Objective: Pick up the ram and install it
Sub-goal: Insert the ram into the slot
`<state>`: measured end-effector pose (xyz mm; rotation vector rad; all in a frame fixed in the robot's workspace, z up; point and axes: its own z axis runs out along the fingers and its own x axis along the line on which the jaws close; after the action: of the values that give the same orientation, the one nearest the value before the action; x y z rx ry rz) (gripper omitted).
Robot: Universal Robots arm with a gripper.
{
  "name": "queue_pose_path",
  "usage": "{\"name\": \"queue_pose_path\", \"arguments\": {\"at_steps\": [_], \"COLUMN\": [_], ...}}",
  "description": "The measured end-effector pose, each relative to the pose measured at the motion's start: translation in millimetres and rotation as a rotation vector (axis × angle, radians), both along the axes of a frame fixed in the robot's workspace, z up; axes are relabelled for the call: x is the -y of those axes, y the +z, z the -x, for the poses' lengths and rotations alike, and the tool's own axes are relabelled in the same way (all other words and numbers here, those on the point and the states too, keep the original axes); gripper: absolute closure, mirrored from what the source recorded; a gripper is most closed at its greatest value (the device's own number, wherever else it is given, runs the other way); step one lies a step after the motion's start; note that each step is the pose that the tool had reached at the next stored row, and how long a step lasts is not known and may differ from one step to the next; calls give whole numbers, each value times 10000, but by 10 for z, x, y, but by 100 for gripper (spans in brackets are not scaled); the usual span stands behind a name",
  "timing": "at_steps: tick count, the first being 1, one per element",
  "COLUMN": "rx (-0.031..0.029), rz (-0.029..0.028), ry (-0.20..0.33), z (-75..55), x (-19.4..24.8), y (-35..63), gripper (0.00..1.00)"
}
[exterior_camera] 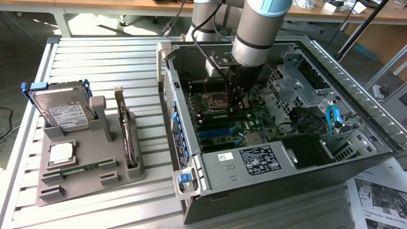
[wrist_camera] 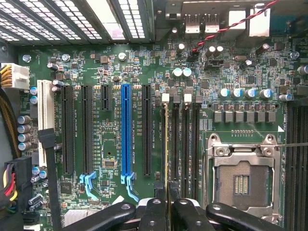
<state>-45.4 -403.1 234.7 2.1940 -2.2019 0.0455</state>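
Note:
The ram (wrist_camera: 166, 144) shows edge-on as a thin yellow-green line between my black fingers (wrist_camera: 153, 214). It runs along the memory slot closest to the long black expansion slots. My gripper (wrist_camera: 167, 204) is shut on the ram. Whether the stick touches the slot I cannot tell. In the exterior view my gripper (exterior_camera: 237, 106) reaches down inside the open computer case (exterior_camera: 190, 157), over the green motherboard (exterior_camera: 245, 129) beside the processor socket (exterior_camera: 215, 101). Another green stick (exterior_camera: 79, 168) lies flat on the grey holder (exterior_camera: 89, 181) at the exterior view's left.
The holder also carries a hard drive (exterior_camera: 64, 112), a square silver chip (exterior_camera: 60, 152) and a dark upright card (exterior_camera: 127, 138). Inside the case stand the open socket (wrist_camera: 240, 178), a blue slot (wrist_camera: 126, 130), a metal drive cage (exterior_camera: 299, 86) and a labelled power supply (exterior_camera: 254, 162).

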Motion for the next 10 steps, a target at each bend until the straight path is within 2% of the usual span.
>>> {"name": "queue_pose_path", "arguments": {"at_steps": [10], "rx": [0], "rz": [1], "ry": [0], "z": [0], "x": [0], "y": [-29], "gripper": [87]}}
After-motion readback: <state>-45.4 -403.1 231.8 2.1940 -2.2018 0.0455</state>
